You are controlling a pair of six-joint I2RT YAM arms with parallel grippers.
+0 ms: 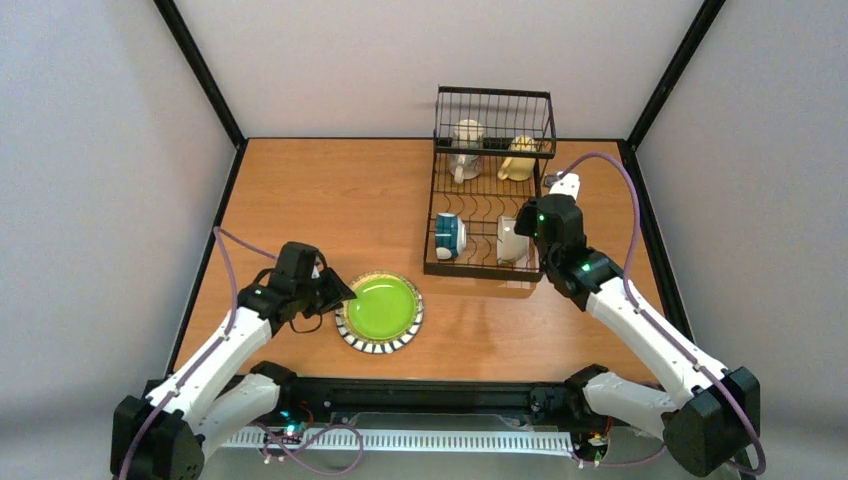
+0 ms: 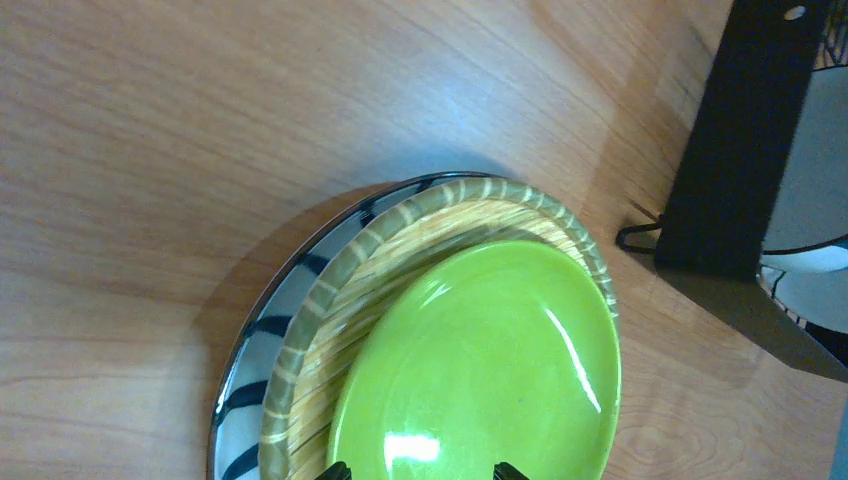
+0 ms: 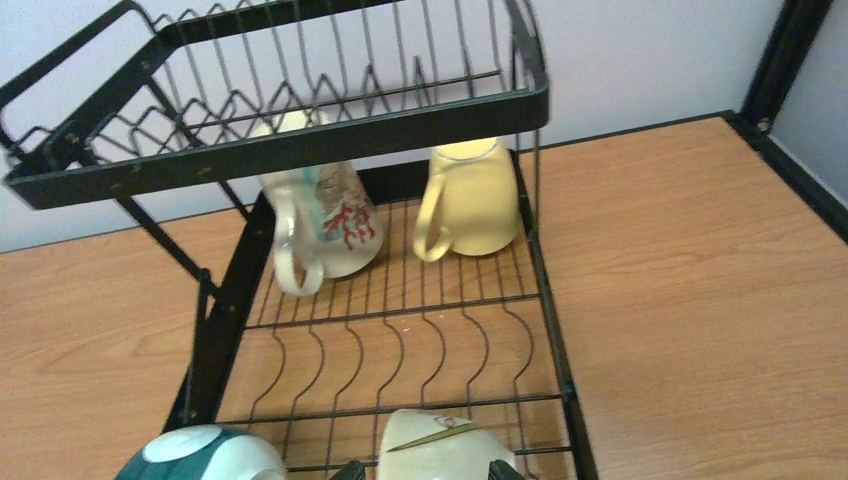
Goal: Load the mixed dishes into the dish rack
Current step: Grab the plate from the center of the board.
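A stack of plates, a lime-green one on a woven-look one on a black-and-white striped one, lies flat on the table, left of centre. My left gripper (image 1: pixel 338 292) hovers open at its left edge; in the left wrist view the gripper (image 2: pixel 420 470) shows two spread fingertips above the plates (image 2: pixel 480 370). The black wire dish rack (image 1: pixel 480 271) stands at the back right. My right gripper (image 1: pixel 530 235) reaches into its front right corner. There the gripper (image 3: pixel 423 470) has its fingers on either side of a cream-white bowl (image 3: pixel 440 445) lying on the rack base (image 3: pixel 400 410).
A teal-banded cup (image 1: pixel 449 235) lies in the rack's front left corner (image 3: pixel 200 455). A white mug with a red pattern (image 3: pixel 330 215) and a cream mug (image 3: pixel 475 205) sit under the raised basket tier (image 3: pixel 300 140). Black frame posts mark the table's back corners.
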